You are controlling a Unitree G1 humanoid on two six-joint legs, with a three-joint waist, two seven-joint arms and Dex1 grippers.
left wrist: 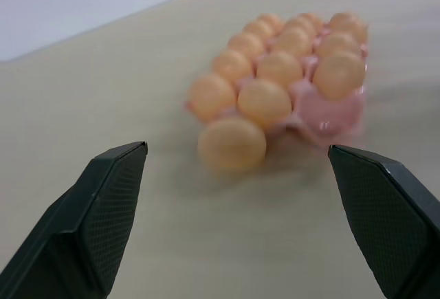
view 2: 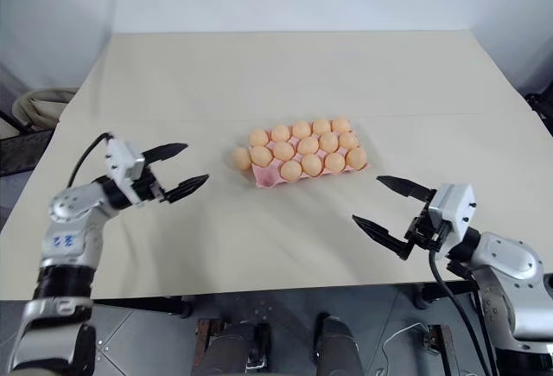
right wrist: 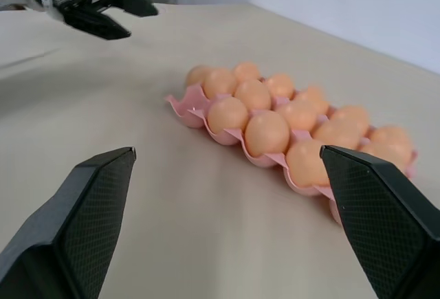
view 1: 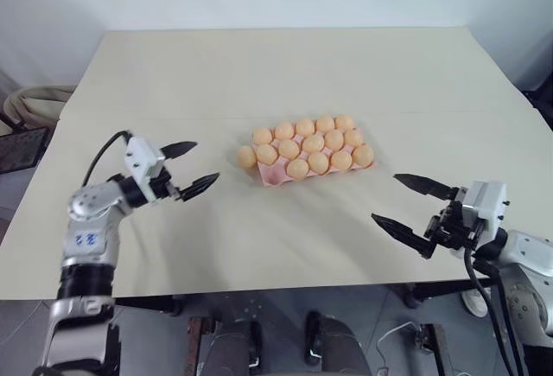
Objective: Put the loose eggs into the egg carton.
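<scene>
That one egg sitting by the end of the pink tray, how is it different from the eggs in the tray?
The loose egg lies directly on the table, outside the egg carton; the eggs in the carton each sit in a pink cup. The loose egg stands alone at the carton's left end, while the others are packed in rows. One front corner cup in the carton is empty. In colour, shape and size they look alike: pale orange ovals.

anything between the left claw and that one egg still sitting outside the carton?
Nothing visible. The loose egg lies on the table against the egg carton at its left end, and bare tabletop runs from it to the open left claw. One front corner cup looks empty.
</scene>
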